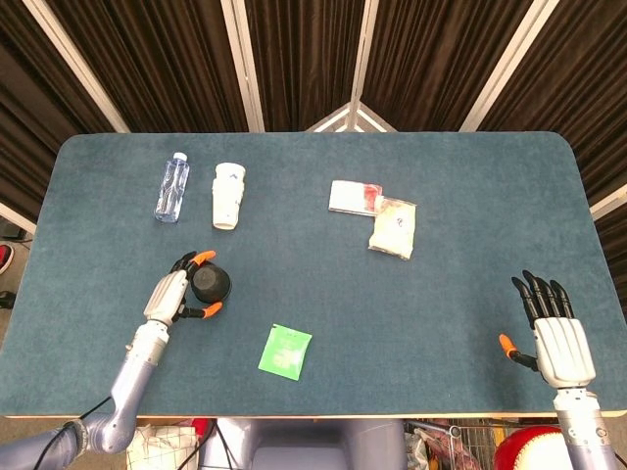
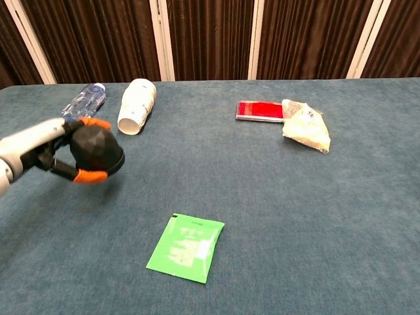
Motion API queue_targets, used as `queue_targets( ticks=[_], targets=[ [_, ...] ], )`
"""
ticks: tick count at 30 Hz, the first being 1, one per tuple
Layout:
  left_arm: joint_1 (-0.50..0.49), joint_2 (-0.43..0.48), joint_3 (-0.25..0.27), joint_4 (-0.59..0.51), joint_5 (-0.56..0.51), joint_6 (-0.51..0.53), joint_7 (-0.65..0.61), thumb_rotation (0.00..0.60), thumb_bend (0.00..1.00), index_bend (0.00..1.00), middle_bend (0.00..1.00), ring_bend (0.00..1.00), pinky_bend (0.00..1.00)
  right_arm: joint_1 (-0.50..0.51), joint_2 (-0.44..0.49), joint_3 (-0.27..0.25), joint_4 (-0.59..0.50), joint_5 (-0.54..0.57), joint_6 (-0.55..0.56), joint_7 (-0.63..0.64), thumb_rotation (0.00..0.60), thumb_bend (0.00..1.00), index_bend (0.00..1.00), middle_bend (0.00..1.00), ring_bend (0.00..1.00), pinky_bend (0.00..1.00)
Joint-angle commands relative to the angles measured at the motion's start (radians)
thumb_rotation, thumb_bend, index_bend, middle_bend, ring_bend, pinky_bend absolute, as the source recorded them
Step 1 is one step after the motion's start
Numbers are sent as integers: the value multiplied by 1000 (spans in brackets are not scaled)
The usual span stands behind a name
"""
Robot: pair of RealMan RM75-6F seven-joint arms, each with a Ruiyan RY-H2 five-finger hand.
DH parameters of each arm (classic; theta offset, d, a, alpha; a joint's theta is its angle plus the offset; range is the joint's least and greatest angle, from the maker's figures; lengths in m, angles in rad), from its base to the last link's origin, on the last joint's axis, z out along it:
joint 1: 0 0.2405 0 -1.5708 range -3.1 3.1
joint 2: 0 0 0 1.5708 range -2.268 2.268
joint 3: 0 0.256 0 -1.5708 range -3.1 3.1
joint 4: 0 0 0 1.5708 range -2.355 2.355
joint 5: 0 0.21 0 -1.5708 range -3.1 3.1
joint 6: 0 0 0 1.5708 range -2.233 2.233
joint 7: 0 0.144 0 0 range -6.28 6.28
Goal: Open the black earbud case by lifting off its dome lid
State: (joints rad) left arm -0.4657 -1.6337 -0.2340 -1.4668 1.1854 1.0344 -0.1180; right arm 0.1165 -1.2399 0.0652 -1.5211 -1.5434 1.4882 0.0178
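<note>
Your left hand [image 2: 41,149] is grasping the black earbud case [image 2: 97,151], its orange-tipped fingers [image 2: 90,175] wrapping the dome from above and below and holding it off the counter [image 2: 275,216]. Beyond those fingers a paper cup [image 2: 136,105] and a water bottle [image 2: 84,102] are lying on their sides; a green packet [image 2: 186,247] is sitting nearer you, to their right. Your right hand [image 1: 559,335] is resting released, fingers spread, well apart over the counter's near right side

The table [image 1: 470,196] had a blue-grey felt top. A water bottle [image 1: 170,186] and paper cup [image 1: 227,195] lay far left. A red packet [image 1: 351,197] and snack bag [image 1: 394,227] lay far centre, a green sachet [image 1: 285,351] near centre.
</note>
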Motion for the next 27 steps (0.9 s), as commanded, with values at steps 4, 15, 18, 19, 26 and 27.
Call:
queue_targets(
  ticks=[4,15,18,19,26,27],
  targets=[
    [-40,153,-99,-310,-131,4,175,600,510,164,383,0,0,0,4,1,-1,1,0,4,600,288,68,24,68,11],
    [-57,313,-137,-508,-333,8,270,600,510,191,417,0,0,5,1,3,3,3,-6,3,600,289,68,24,68,11],
    [-69,285,-90,-430,-384,-39,270,600,510,199,416,0,0,4,2,1,0,-1,-3,4,600,288,68,24,68,11],
    [-76,268,-78,-398,-401,-55,266,600,510,201,415,0,0,3,2,0,-1,-2,-1,4,600,288,68,24,68,11],
    [-138,169,-62,-328,-407,-100,265,600,510,202,391,0,0,0,1,-1,-3,-5,6,5,600,289,68,24,68,11],
    [-136,177,-79,-367,-390,-84,251,600,510,202,393,0,0,-1,1,-1,0,-3,6,8,600,289,68,24,68,11]
  ],
)
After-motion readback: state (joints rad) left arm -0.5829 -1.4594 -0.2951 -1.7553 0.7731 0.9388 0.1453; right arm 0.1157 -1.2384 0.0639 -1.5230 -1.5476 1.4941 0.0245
